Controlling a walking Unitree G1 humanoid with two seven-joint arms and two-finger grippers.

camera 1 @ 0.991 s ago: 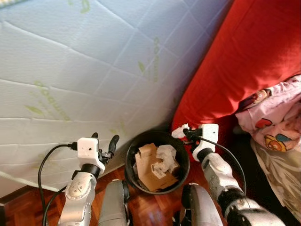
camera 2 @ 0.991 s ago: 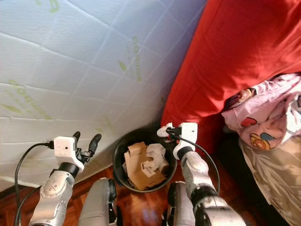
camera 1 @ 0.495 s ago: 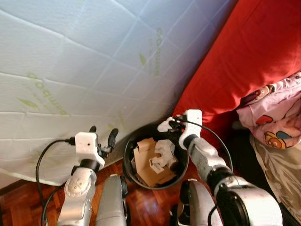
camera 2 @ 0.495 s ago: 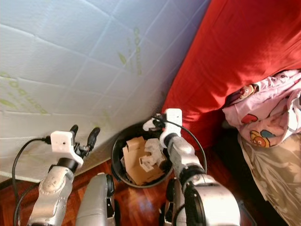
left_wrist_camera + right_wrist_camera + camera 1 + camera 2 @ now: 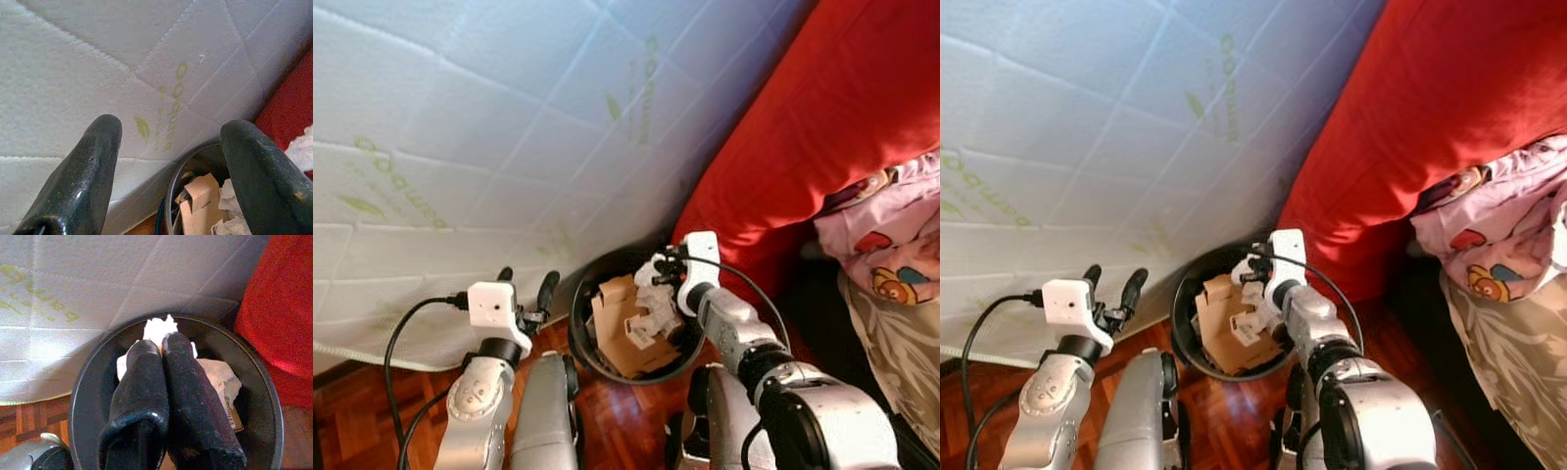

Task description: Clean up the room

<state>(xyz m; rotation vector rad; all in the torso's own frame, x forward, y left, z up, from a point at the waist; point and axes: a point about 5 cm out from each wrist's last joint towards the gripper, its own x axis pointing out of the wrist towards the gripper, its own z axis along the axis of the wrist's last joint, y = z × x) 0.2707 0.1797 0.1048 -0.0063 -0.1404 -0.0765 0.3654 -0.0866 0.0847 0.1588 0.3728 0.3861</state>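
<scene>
Our right gripper [image 5: 161,345] pinches one paper wad [image 5: 159,329] over the one bin [image 5: 582,338]. Our left gripper [image 5: 524,287] waits beside it, fingers spread wide.

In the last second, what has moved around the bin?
The right hand, shut on a crumpled white paper, swung from beside the bin's rim by the red cover to over the black bin, above the cardboard scraps. Nothing was released. The left hand stayed open beside the bin, near the mattress; the bin's contents look unchanged.
</scene>
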